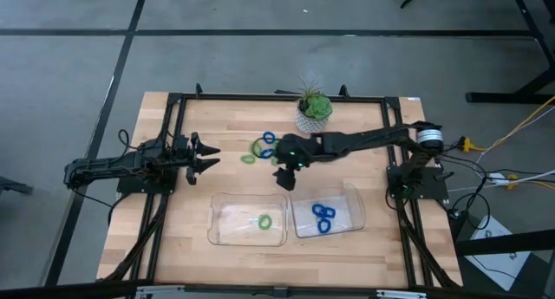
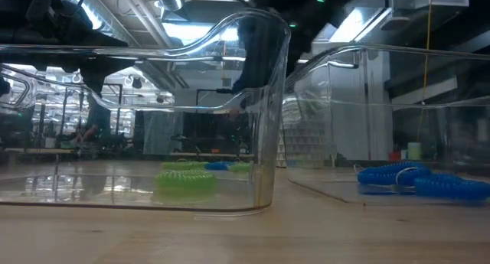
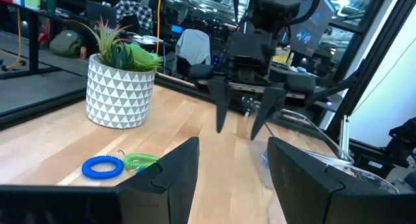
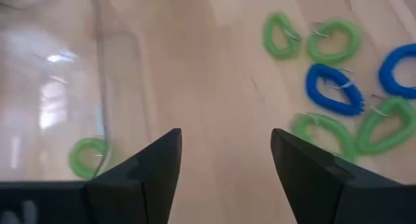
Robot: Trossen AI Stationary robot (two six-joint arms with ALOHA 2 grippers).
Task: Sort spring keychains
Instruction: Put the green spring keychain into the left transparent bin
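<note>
Mid-sort, between placements: right gripper (image 1: 285, 179) hovering over bare table (image 1: 173, 238), fingers (image 4: 140, 165) spread wide and empty. Ahead of the fingers, the unsorted spring keychains (image 4: 331, 97) — green and blue mixed, some touching. Behind and to one side, the clear tray (image 1: 249, 219) with one green loop (image 1: 264, 221); beside it the second tray (image 1: 328, 214) with the blue loops (image 1: 323, 217). Next, judged: reach forward, drop onto one coil, close on it alone. Potted plant (image 1: 313, 111) just beyond the pile — tight. Left gripper (image 1: 208, 155) parked well apart, fingers open, empty.
</note>
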